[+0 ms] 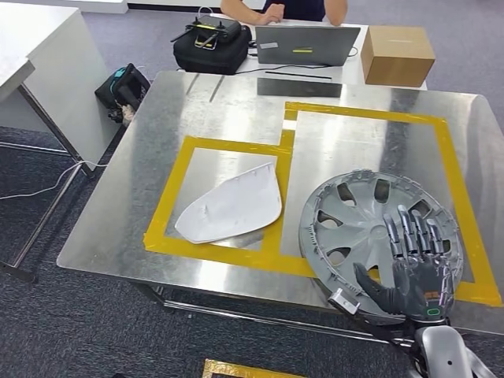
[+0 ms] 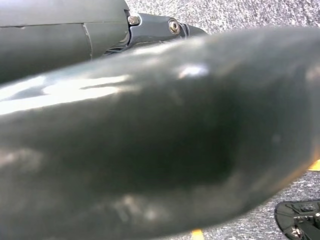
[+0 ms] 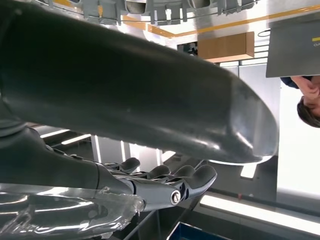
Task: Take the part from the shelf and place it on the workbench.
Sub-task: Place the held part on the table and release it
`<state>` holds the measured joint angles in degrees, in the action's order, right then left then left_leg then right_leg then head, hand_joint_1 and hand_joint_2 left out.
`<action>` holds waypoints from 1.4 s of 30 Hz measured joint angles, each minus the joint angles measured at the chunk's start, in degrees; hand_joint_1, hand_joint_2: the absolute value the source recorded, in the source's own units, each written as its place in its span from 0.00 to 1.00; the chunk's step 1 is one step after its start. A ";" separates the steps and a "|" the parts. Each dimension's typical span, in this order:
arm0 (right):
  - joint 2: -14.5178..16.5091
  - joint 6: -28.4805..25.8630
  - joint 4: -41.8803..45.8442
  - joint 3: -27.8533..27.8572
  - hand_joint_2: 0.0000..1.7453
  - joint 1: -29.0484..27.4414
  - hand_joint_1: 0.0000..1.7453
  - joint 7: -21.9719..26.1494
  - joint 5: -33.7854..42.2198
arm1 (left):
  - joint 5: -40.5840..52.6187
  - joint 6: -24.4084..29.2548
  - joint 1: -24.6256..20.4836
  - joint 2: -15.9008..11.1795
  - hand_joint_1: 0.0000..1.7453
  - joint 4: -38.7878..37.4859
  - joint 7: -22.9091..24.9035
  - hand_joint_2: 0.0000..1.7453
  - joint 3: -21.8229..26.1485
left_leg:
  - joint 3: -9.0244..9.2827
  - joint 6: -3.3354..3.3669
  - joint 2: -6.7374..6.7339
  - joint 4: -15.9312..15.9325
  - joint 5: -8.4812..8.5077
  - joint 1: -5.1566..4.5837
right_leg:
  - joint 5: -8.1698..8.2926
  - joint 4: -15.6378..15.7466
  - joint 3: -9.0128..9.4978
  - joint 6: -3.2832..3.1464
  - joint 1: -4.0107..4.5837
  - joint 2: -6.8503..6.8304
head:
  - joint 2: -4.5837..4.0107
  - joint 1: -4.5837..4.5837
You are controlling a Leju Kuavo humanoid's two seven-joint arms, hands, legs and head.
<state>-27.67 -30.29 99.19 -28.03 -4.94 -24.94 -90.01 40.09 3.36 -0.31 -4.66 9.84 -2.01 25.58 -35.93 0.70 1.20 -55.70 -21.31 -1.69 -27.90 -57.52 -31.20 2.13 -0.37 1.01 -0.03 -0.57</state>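
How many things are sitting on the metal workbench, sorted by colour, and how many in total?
Grey: 1, the wheel cover, lying in the larger taped area, with the right hand over its near edge.
White: 1, the curved panel, lying flat in the smaller taped area.
Total: 2 on the workbench.

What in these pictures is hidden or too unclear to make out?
- Head view: the near rim of the hubcap lies under the right hand, so whether the fingers grip it or only rest on it cannot be told.
- Head view: the person at the laptop is cut off by the top edge.
- Left wrist view: a blurred dark curved surface covers nearly everything, so the left hand's state cannot be told.
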 joint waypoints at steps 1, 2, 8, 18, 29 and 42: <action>0.00 0.02 0.00 -0.05 0.00 0.05 0.00 -0.14 0.00 | 0.00 0.03 0.00 0.00 0.00 0.00 0.03 0.00 0.04 | -0.01 0.09 0.00 -0.07 -0.06 -0.05 | 0.01 0.03 0.03 0.05 -0.04 0.01 | 0.01 -0.01; 0.00 0.04 0.00 -0.14 0.00 0.10 0.00 -0.31 0.00 | -0.01 0.09 -0.01 0.00 0.00 0.00 0.09 0.00 0.09 | -0.01 0.22 0.00 -0.15 -0.15 -0.09 | 0.01 0.07 0.07 0.12 -0.09 0.01 | 0.01 -0.02; 0.00 0.08 0.05 -0.84 0.00 0.50 0.00 -1.18 0.00 | -0.02 0.59 -0.05 0.01 0.00 0.00 0.39 0.00 0.58 | 0.12 1.11 -0.04 -0.36 -0.61 -0.18 | -0.17 0.40 0.42 0.76 -0.18 0.04 | 0.01 -0.04; -0.06 0.43 0.15 -2.07 0.00 0.80 0.00 -2.24 -0.02 | -0.07 0.75 -0.28 0.52 0.00 0.00 0.92 0.00 1.43 | 0.59 1.27 -0.48 0.37 0.17 0.77 | -4.62 -8.64 -2.25 2.07 -0.28 -0.59 | 0.01 0.10; -0.07 0.99 0.33 -2.78 0.00 0.07 0.00 -1.99 -0.02 | -0.03 0.82 -0.14 0.63 0.00 0.00 0.90 0.00 1.75 | -4.56 -2.22 -0.45 -13.68 -9.58 1.29 | 1.62 -0.25 -0.91 -1.32 -0.34 -0.43 | 0.01 -0.46; -0.06 1.24 0.50 -2.81 0.00 -0.67 0.00 -1.63 -0.02 | 0.08 0.93 -0.58 0.87 0.00 0.01 0.90 0.00 1.86 | 6.44 0.61 -0.81 1.29 -4.48 1.34 | 1.73 -3.71 -6.83 1.55 -0.37 -0.60 | 0.01 -0.20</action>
<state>-27.73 -29.05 99.69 -30.84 -5.61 -26.58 -90.03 40.17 4.29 -0.89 -3.78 9.84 -1.11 27.44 -29.49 1.31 0.39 -54.41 -25.79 -0.35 -26.17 -61.23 -38.03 3.68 -0.74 0.42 -0.02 -0.76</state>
